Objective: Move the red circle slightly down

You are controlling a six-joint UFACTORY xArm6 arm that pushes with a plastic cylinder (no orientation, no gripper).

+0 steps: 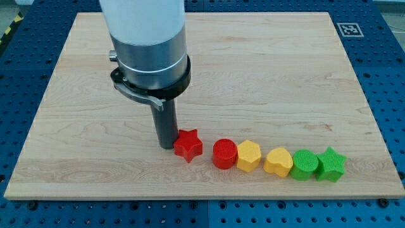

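The red circle (224, 154) lies on the wooden board (253, 76) near the view's bottom, in a row of blocks. To its left is a red star (188, 145). To its right run a yellow hexagon (249, 156), a yellow heart (278, 162), a green circle (305, 164) and a green star (331, 164), each touching its neighbour. My tip (167, 146) stands on the board right against the red star's left side, about one block's width to the left of the red circle.
The arm's wide white and grey body (149, 44) hangs over the board's upper left. A black and white marker tag (348, 28) sits at the board's top right corner. The blue perforated table (389, 95) surrounds the board.
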